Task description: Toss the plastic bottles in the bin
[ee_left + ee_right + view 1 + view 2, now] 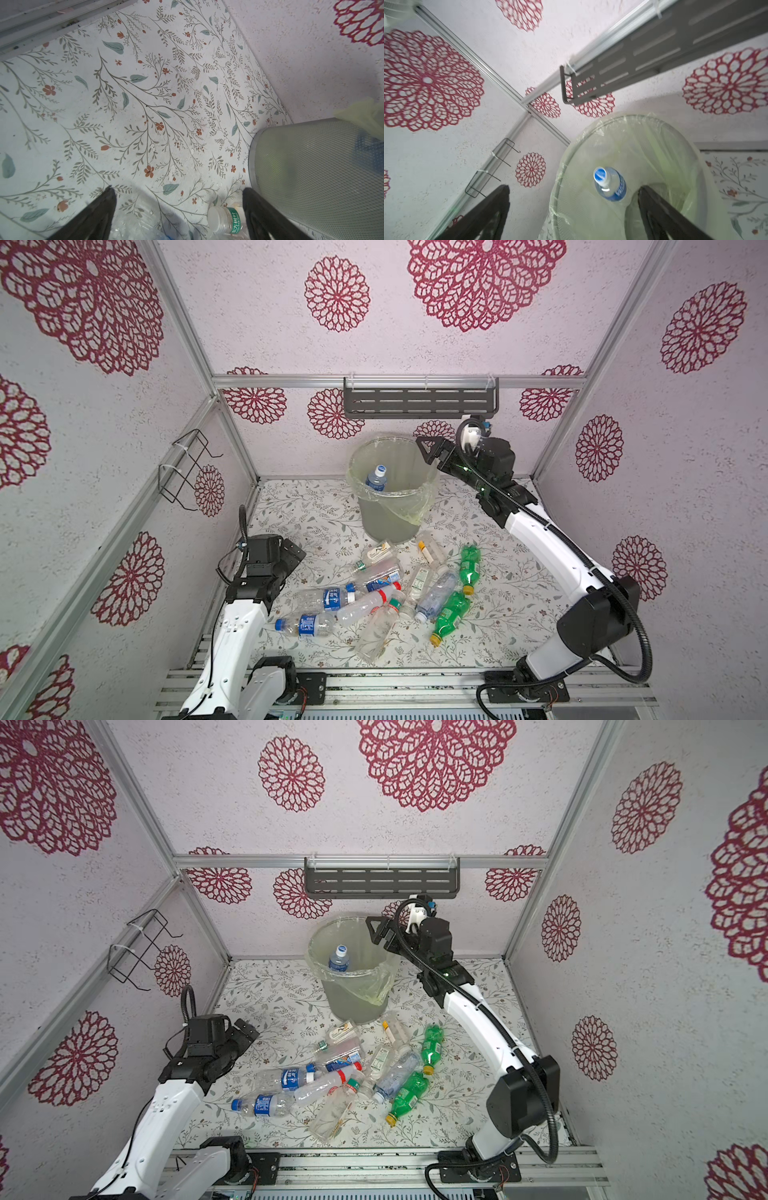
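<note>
The bin (pixel 386 522) (pixel 353 1002) (pixel 591 207), grey with a yellowish bag over its rim, stands at the back of the floral mat. One clear bottle with a blue label (pixel 377 479) (pixel 339 959) (pixel 610 185) stands free inside it. My right gripper (pixel 428 454) (pixel 376 932) (pixel 574 188) hangs open over the bin's right rim, holding nothing. Several plastic bottles (pixel 395 589) (pixel 353 1073) lie heaped in front of the bin, two of them green (pixel 469 564) (pixel 451 616). My left gripper (pixel 293 551) (pixel 245 1029) (pixel 178 189) is open and empty, left of the heap, near a white-capped bottle (pixel 224 220).
A dark slotted shelf (pixel 419 400) hangs on the back wall just above the right gripper. A black wire rack (pixel 187 468) is fixed to the left wall. Aluminium rails (pixel 374 684) run along the mat's front edge. The bin's mesh wall (pixel 311 176) stands well to the right of the left gripper.
</note>
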`<action>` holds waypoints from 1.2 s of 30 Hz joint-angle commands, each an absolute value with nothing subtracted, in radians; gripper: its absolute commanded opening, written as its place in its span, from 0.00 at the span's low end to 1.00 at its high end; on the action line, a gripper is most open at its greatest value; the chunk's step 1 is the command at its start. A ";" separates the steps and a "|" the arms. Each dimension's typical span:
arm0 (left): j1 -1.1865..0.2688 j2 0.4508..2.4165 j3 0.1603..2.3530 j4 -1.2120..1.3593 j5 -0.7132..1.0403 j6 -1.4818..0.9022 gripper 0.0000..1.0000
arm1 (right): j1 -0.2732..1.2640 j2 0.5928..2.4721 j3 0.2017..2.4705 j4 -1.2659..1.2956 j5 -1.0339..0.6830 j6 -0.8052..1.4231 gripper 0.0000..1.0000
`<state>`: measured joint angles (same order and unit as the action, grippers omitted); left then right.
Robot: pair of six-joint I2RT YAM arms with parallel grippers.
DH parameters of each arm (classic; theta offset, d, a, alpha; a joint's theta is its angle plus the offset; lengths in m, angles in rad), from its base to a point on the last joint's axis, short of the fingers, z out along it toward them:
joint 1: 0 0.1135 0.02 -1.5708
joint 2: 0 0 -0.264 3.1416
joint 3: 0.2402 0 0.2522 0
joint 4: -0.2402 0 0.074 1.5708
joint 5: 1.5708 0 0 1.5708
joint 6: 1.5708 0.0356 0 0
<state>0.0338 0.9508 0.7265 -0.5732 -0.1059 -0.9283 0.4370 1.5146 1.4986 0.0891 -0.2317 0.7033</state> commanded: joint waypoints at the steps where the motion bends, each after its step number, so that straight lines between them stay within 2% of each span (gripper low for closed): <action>1: 0.041 0.957 0.763 -0.604 -0.108 -0.968 0.97 | 0.439 1.349 1.405 0.050 -0.187 0.631 0.99; 11: 0.039 0.972 0.784 -0.660 -0.087 -1.025 0.97 | 0.439 1.125 1.161 -0.035 -0.111 0.573 0.99; 36: 0.013 0.977 0.777 -0.874 -0.079 -1.181 0.97 | 0.438 0.937 0.915 -0.204 0.041 0.599 0.99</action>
